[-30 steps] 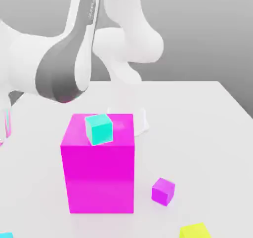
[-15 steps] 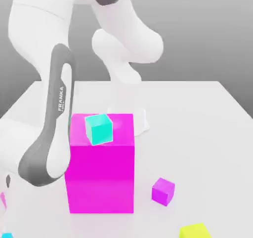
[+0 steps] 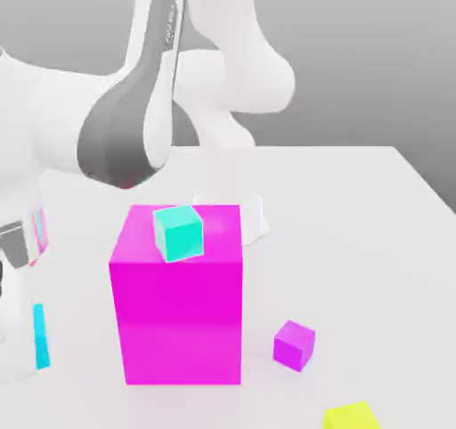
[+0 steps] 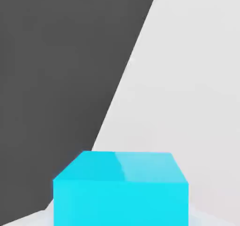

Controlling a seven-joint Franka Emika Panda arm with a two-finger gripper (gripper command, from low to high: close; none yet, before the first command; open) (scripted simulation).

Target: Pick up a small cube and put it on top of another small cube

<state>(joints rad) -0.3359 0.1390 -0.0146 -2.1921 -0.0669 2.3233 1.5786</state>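
The only lettering is a small light mark running lengthwise on the arm link's grey strip near the top of the exterior view; it is too small to read there. The cubes and the bench carry no text.

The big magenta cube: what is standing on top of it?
On the big magenta cube stands one small turquoise-green cube, near the middle of the top face's front edge. The top face under that cube is covered; the rest of it looks bare.
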